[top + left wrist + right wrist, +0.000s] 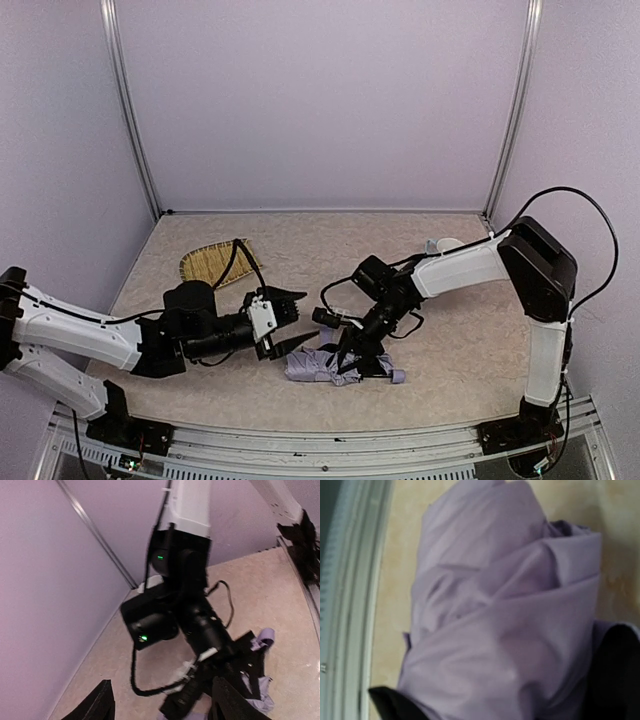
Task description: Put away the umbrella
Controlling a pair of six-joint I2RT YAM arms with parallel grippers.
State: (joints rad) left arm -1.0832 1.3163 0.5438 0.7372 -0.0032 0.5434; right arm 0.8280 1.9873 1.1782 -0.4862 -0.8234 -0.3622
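The umbrella (318,366) lies folded on the table near the front edge, a crumpled bundle of pale lavender fabric with black parts showing. My right gripper (352,352) reaches down onto its middle. In the right wrist view the lavender fabric (505,630) fills the space between the two dark fingers (617,675), so the jaws are shut on it. My left gripper (298,308) hovers just left of the bundle, pointing right. It is open, and its fingers (97,705) stand wide apart with nothing between them. The umbrella fabric (260,690) shows beyond the right finger.
A woven straw tray (214,263) lies at the back left of the table. A small white object (446,243) sits by the back right corner. The metal front rail (350,605) runs close beside the umbrella. The right arm's wrist (165,620) and cable are directly ahead of my left gripper.
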